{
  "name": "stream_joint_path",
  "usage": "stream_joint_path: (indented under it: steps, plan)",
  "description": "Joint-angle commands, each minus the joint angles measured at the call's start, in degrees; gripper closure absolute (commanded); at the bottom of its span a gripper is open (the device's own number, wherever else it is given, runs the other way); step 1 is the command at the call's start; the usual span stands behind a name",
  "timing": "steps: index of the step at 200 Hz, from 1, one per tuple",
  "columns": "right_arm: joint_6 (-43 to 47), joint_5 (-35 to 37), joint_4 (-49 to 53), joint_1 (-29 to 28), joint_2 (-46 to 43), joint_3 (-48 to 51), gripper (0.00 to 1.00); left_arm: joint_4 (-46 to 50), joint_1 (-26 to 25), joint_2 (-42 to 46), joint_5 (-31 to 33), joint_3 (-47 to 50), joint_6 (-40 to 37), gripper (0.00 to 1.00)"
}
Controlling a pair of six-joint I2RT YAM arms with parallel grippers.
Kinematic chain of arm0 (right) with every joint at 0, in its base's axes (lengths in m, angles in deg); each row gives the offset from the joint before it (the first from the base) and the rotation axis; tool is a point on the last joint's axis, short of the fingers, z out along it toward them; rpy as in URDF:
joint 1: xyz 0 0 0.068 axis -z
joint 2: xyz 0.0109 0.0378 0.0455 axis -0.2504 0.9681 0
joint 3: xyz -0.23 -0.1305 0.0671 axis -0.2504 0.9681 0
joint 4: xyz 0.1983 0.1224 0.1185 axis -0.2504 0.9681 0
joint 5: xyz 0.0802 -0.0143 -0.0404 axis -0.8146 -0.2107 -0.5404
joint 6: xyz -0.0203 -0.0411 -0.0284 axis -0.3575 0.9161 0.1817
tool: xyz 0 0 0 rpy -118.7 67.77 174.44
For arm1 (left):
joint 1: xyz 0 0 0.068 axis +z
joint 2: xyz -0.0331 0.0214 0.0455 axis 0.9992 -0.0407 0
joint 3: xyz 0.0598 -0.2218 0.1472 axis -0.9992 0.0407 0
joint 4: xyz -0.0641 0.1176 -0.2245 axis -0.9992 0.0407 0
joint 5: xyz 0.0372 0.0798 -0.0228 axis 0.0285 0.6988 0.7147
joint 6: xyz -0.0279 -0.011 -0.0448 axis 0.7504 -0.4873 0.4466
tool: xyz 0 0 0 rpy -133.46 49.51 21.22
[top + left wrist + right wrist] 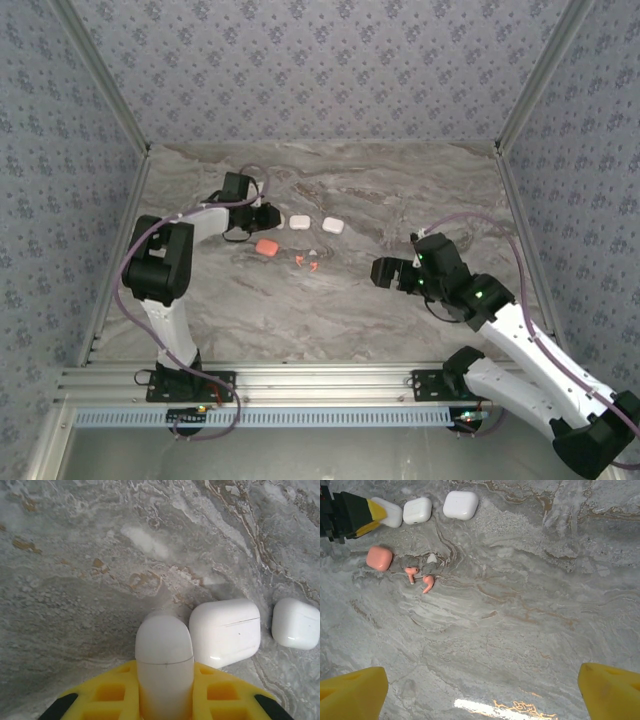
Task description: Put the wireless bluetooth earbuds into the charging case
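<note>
The left fingers (110, 692) are clamping a white case (164, 645); the right fingers (355, 695) are hanging wide apart above the desk (520, 605).

Pinched between the jaws of the left gripper (164, 674): a glossy white case (164, 640), lid shut, rounded end out past the tips. Just right of those jaws, a second white case (225, 631), shut and flat; further right and apart, a third white case (296, 622). On the jaws' near side, a shut coral case (379, 558); beside it, two coral earbuds (427, 583), loose.
</note>
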Motion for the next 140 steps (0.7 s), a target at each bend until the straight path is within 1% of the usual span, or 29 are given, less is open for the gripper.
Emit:
stream_joint_path:
  steps: [1, 12, 49, 72, 75, 86, 114, 140]
  plan:
    - [0.7, -0.7, 1.8, 0.1, -1.0, -0.3, 0.0, 1.0, 0.7, -1.1, 0.6, -1.5, 0.2, 0.69]
    - [0.8, -0.7, 1.8, 0.2, -1.0, -0.2, 0.0, 1.3, 0.9, -1.5, 0.7, -1.6, 0.0, 0.62]
    - [1.4, -1.2, 1.5, 0.1, -0.6, -0.7, 0.0, 2.9, 1.4, -2.1, 2.0, -2.6, -2.0, 0.46]
    - [1.5, -1.8, 1.1, 0.0, -0.6, -0.7, 0.0, 4.6, 1.6, -1.5, 2.7, -4.1, -3.3, 0.42]
    - [3.1, -1.8, 1.0, 0.0, -0.5, -0.7, 0.0, 4.7, 1.7, -1.3, 2.8, -4.2, -3.5, 0.41]
    - [4.3, -2.0, 0.7, -0.1, -0.2, -0.8, 0.0, 5.2, 1.7, 0.1, 2.9, -4.6, -4.2, 0.4]
    - [6.5, -1.7, 0.3, -1.3, 2.7, -2.0, 0.0, 4.5, 1.7, 8.0, 3.6, -2.6, -4.9, 0.36]
    - [8.4, 0.1, -0.5, -3.8, 7.3, -4.3, 0.0, 2.3, 1.5, 19.6, 4.1, 4.0, -4.3, 0.32]
